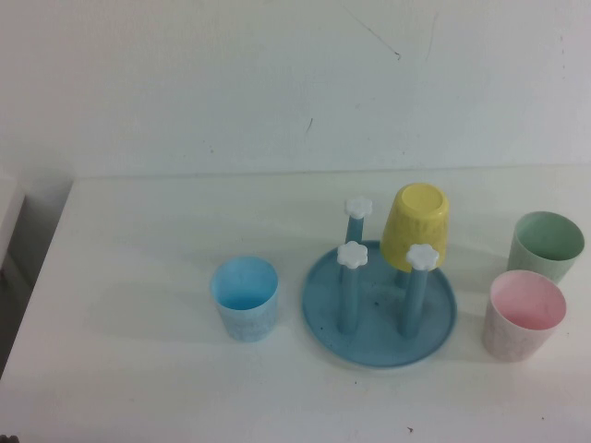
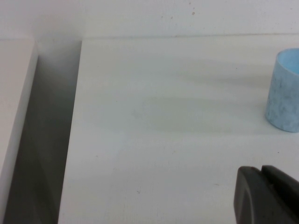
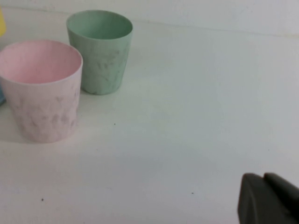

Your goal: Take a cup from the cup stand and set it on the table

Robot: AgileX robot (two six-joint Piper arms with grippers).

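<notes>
The light blue cup stands upright on the white table, just left of the cup stand; it also shows in the left wrist view. The stand is a round blue tray with three bare pegs topped by white flower caps, and a yellow cup sits upside down on its far right peg. Neither gripper shows in the high view. My left gripper is shut and empty, raised over the table near the left edge. My right gripper is shut and empty, on the right side of the table.
A pink cup and a green cup stand upright right of the stand; both show in the right wrist view, pink and green. The table's left edge drops to a dark gap.
</notes>
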